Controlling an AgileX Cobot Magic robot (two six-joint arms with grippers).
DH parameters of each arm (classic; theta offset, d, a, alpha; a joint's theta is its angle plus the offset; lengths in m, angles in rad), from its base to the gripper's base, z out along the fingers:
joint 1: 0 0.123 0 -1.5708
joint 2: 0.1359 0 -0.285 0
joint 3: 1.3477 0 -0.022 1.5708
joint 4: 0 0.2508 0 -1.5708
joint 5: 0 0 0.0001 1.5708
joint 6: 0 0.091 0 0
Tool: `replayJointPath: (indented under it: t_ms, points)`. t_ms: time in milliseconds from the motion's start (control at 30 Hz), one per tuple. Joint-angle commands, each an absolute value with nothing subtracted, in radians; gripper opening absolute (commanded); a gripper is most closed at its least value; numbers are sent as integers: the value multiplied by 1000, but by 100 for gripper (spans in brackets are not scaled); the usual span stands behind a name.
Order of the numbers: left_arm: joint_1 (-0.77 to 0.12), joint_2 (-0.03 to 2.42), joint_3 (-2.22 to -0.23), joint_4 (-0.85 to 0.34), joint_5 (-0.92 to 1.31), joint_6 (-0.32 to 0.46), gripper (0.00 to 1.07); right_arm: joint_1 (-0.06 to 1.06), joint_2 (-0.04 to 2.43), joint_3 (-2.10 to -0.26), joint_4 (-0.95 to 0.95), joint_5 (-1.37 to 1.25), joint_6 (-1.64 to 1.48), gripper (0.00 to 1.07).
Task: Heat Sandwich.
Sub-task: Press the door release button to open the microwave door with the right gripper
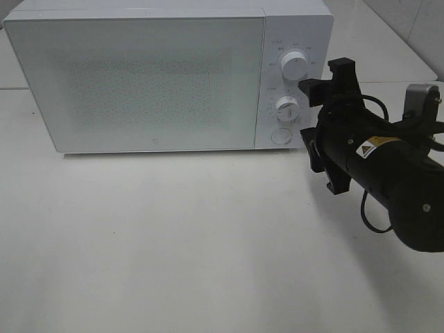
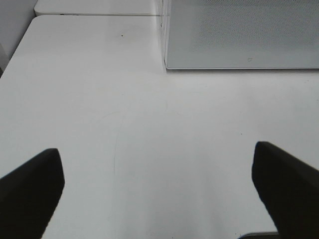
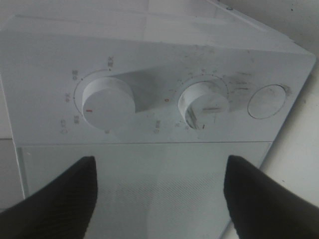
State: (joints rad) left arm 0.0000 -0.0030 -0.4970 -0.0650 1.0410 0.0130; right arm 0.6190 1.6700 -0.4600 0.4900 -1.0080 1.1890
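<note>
We see a matte white tabletop (image 1: 173, 243) with the white microwave (image 1: 139, 76) at 12 o'clock, its frosted door shut, so we cannot tell where the sandwich is. At 3 o'clock the right gripper (image 3: 159, 164) faces the control panel (image 1: 288, 87), jaws spread. The left gripper (image 2: 157, 149) hangs over the tabletop, jaws spread too.

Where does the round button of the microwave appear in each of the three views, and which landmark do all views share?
Exterior high: the round button is at the bottom of the control panel, under the lower knob, right of the door.
Left wrist: not in it; only part of the door shows.
Right wrist: the round button sits beside the lower knob.
Shared landmark: the dotted door.
</note>
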Motion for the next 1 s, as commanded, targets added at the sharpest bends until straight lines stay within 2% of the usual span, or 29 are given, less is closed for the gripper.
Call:
replayJointPath:
  t_ms: [33,233,333,533,900,1000]
  points:
    - [0,-30,-494,-68,1035,13,97,616,1584,-456,475,-830,1003,70]
    - [0,-30,-494,-68,1035,13,97,616,1474,-456,475,-592,720,70]
    - [0,-30,-494,-68,1035,13,97,616,1403,-456,480,-429,462,70]
    - [0,-30,-494,-68,1035,13,97,616,1312,-456,479,-210,215,70]
    - [0,-30,-494,-68,1035,13,97,616,1151,-460,418,101,12,70]
    - [0,-30,-494,-68,1035,13,97,616,1098,-512,292,295,13,70]
